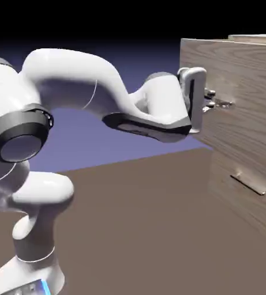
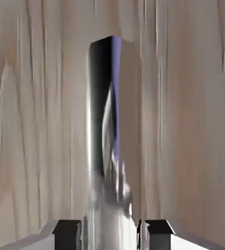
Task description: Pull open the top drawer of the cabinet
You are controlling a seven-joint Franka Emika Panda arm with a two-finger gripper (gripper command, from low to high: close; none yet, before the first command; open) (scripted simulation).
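- Gripping the bar handle [image 2: 97,122] of the top drawer [image 1: 244,75], the gripper [image 1: 210,100] is closing its two fingers on opposite sides of the metal; that pinch is presumably serving to draw the front outward without slipping off.
- The handle is running upward between the fingertips in the hand view, with much of the bar showing beyond them, so the fingers are seemingly holding it nearer one end than the middle.
- The top drawer is sitting in the upper part of the cabinet [image 1: 262,38], its near face turning toward the robot. Its lower edge is standing forward of the lower drawer [image 1: 221,181], so I am judging it partly open; how far it is reaching from its closed place I cannot tell.
- The lower drawer's handle [image 1: 248,183] is lying below the top drawer's bottom edge, well apart from the fingers, since the task is calling only for the upper one.
- The arm [image 1: 71,75] is reaching across at handle height, its hand facing the wood, which is probably keeping the pull square to the front.
- The next move is likely calling for a straight, steady draw away from the cabinet's front edges. A sideways or tilting pull would be risking a bind in the drawer or a slide along the smooth bar.
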